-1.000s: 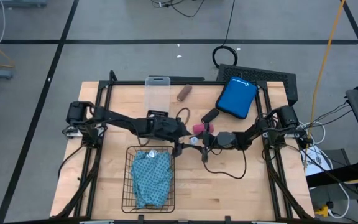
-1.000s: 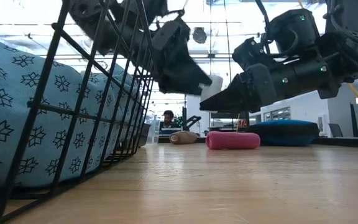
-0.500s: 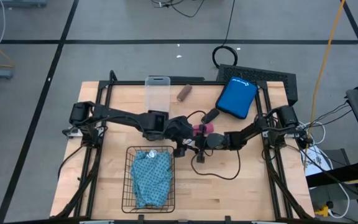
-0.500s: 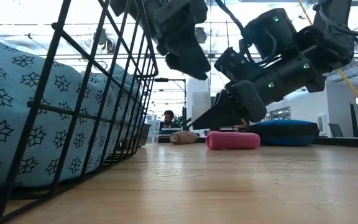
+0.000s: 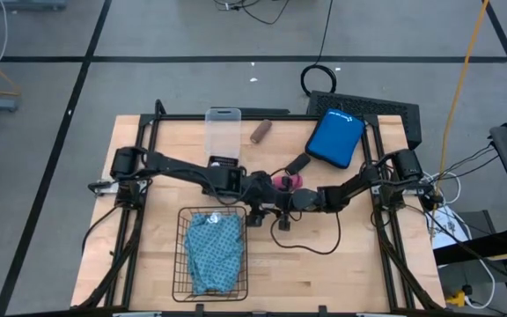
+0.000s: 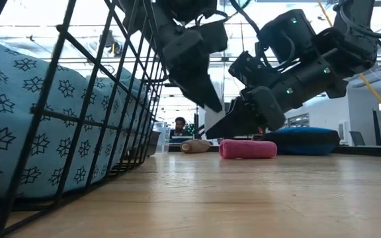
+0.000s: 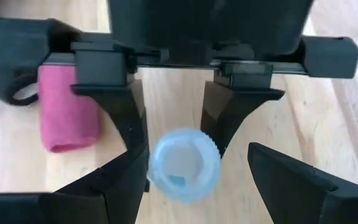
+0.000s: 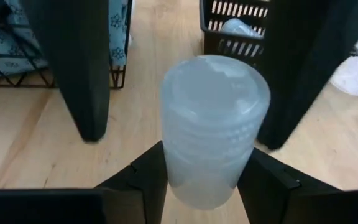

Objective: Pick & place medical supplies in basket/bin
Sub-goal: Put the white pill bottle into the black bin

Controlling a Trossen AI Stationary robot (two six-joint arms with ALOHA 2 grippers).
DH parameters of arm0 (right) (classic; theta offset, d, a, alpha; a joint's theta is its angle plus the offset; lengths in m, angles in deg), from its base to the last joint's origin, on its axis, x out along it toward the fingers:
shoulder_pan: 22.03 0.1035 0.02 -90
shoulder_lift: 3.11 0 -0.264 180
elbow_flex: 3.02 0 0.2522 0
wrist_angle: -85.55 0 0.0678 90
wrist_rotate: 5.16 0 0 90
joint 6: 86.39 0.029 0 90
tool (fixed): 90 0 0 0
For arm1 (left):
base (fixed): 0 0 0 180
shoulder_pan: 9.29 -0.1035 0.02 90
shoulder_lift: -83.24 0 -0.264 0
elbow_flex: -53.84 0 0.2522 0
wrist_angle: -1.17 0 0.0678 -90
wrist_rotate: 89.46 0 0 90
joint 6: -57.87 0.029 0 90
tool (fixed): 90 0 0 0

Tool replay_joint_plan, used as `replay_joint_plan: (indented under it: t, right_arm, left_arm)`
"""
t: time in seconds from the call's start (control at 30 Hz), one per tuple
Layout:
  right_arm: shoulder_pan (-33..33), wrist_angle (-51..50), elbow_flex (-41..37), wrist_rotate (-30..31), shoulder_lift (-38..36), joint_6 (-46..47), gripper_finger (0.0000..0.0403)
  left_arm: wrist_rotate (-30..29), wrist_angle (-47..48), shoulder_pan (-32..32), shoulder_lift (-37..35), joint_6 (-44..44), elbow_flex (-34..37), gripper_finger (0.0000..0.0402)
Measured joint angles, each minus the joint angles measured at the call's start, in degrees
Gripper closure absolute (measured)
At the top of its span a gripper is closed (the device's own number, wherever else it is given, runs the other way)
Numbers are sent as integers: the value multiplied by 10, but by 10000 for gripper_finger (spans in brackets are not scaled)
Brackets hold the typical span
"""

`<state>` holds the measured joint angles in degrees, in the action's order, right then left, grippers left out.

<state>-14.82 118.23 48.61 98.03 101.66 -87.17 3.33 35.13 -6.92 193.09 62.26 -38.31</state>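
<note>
A small cylindrical vial (image 8: 215, 127), pale translucent plastic with a ridged white cap, sits between the fingers of the right gripper (image 5: 275, 204), which press against its sides from both flanks; in the right wrist view its capped end faces the camera, and its long axis stands roughly upright, across the fingers. The left gripper (image 5: 255, 210) hangs just beside it over the middle of the pale wooden table (image 5: 350, 264), its jaws spread apart on either side of the same vial, whose round cap shows end-on between the left fingers (image 7: 126, 112) in the left wrist view without clear contact. In the low view both dark, angular grippers meet above the tabletop, tips pointing down and toward each other. The basket (image 5: 183, 264), a rectangular black wire-mesh box, stands at the near side of the table just left of the grippers and holds the folded teal cloth (image 5: 214, 251), soft and printed with small dark snowflake shapes. The pink roll (image 6: 247, 149), a fuzzy cylinder, lies on its side on the wood just behind the grippers, its long axis across the low view. The brown roll (image 5: 260, 132) lies near the far edge, beside an upright clear plastic box (image 5: 223, 132). A blue pouch (image 5: 334, 137) rests at the far right corner.
</note>
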Motion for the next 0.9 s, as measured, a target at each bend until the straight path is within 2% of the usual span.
replay_joint_plan:
  t: [0.43, 0.77, 0.9]
  right_arm:
    - [0, -9, 0, 0, 0, 1, 247]
    - [0, -9, 0, 0, 0, 1, 244]
    - [0, -9, 0, 0, 0, 1, 247]
  left_arm:
    - [-12, 10, -9, -11, 3, 0, 126]
    - [-8, 7, -8, -11, 0, 0, 219]
    - [-8, 6, -8, -11, -1, 0, 244]
